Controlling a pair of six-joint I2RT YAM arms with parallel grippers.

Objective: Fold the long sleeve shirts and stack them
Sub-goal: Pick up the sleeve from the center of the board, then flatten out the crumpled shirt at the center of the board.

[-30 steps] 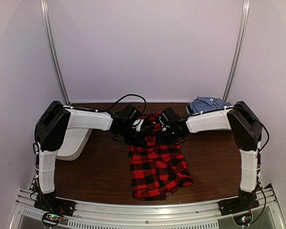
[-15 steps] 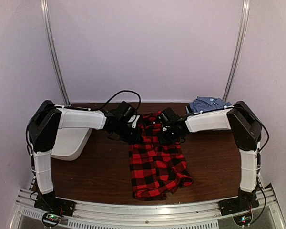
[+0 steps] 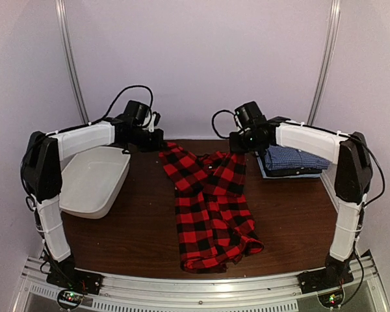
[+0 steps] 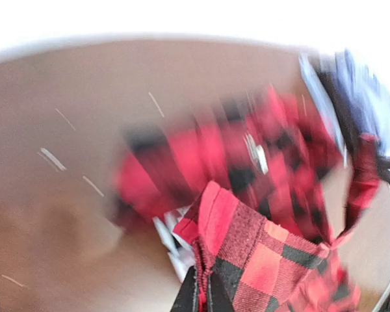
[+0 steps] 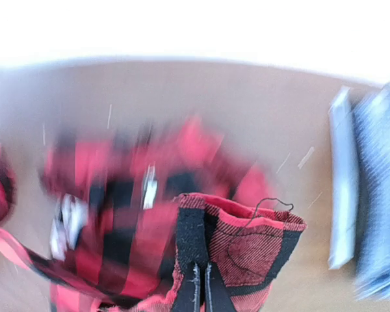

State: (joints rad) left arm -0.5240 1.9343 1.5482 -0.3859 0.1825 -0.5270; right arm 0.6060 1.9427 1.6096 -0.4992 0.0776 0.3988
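Red shirt [image 3: 211, 208] apparently gripped by left tool [image 3: 158, 144], right tool [image 3: 238, 147].

Left wrist view: the left gripper [image 4: 202, 286] is clipped by the bottom edge, with only the tips showing. The red plaid shirt [image 4: 266, 260] is sharp right at the fingers and smears into streaks past them. The right wrist view is much the same, with the right gripper [image 5: 201, 286] cut off below and the plaid beyond the fingers a blur. The blue-check shirt [image 5: 380, 195], to the fingers' right, is blurred and cut by the edge. From above, both sets of fingertips are too small and dark to make out.
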